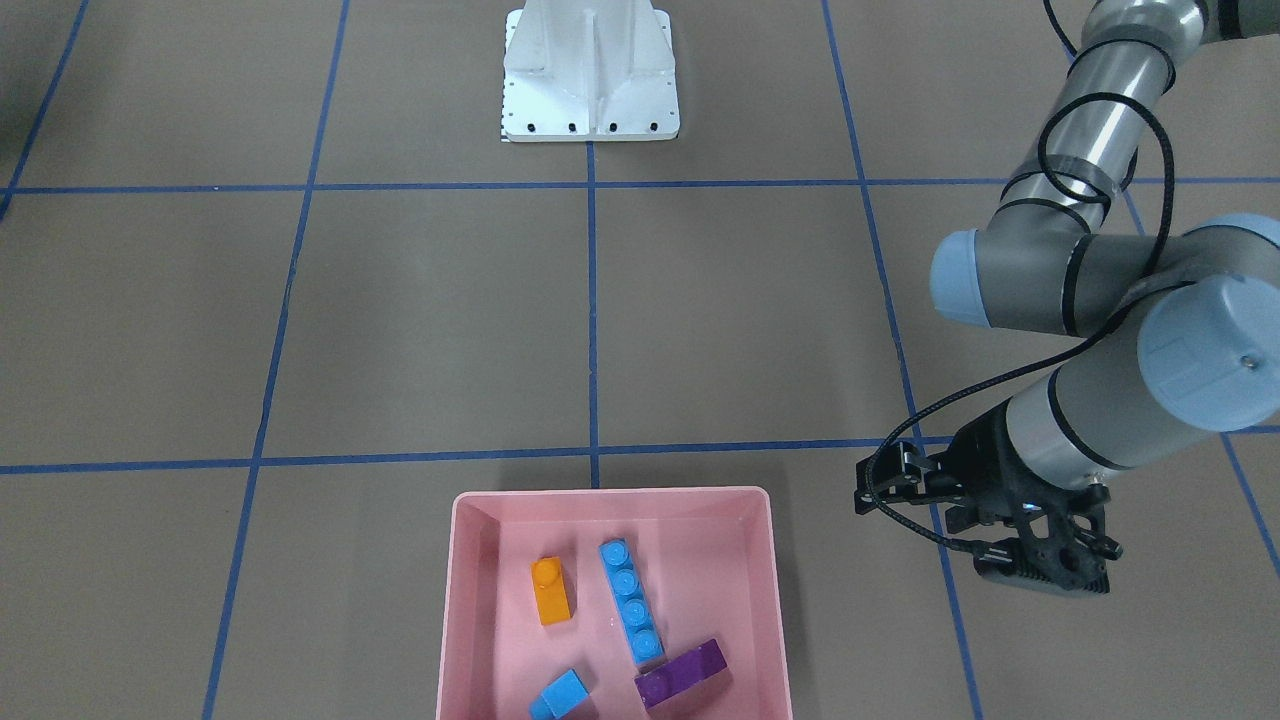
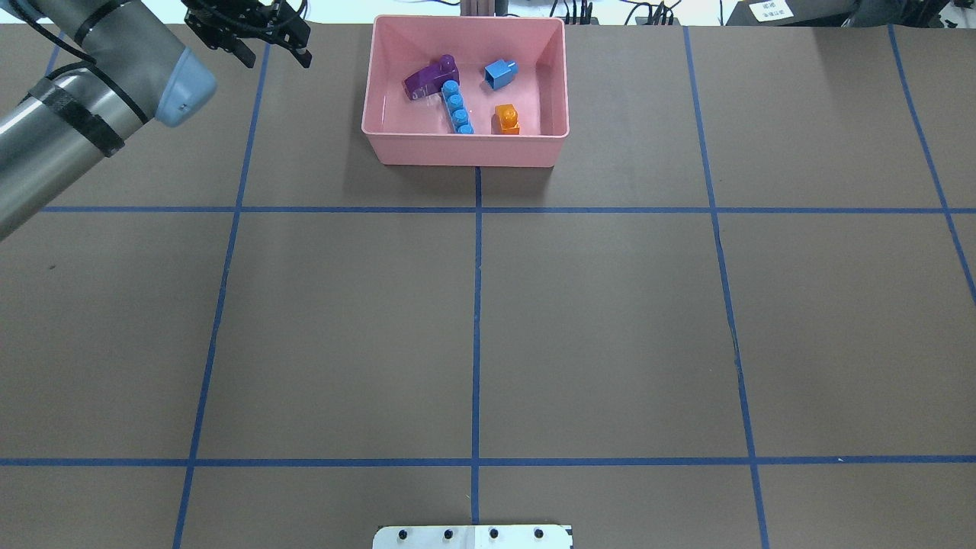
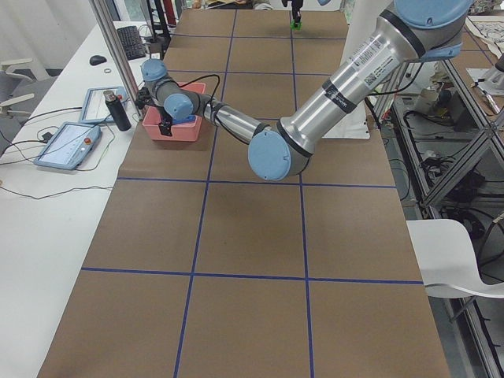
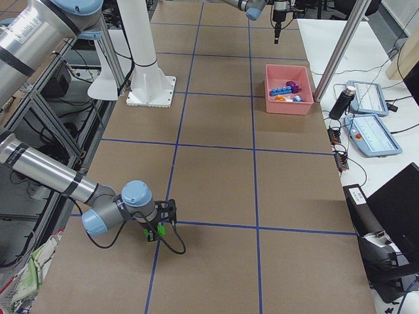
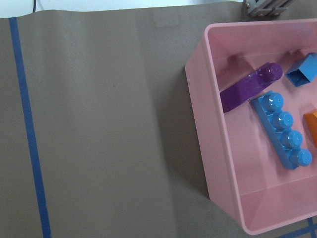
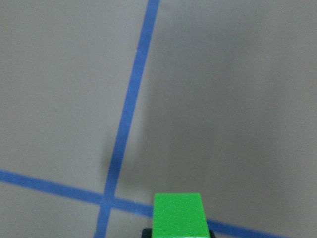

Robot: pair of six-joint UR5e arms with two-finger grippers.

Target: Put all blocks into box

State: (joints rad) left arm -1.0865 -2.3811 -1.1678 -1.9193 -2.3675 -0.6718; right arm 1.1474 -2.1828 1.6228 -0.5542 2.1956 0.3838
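The pink box (image 1: 610,495) stands at the table's far edge (image 2: 465,149). It holds the orange brick (image 2: 506,120), the small blue brick (image 2: 499,72), the long blue brick (image 2: 456,108) and the purple brick (image 2: 428,76). The purple and long blue bricks touch. My left gripper (image 2: 274,55) is open and empty, above the table beside the box. Its wrist view shows the box wall (image 5: 208,148). My right gripper (image 4: 157,226) is far from the box, low over a tape crossing. It is shut on the green brick (image 6: 179,214).
The white metal base (image 2: 473,537) sits at the near edge, between the arms. Blue tape lines (image 2: 476,305) mark a grid on the brown table. A side desk beyond the box carries tablets (image 4: 366,131) and a black bottle (image 4: 338,104).
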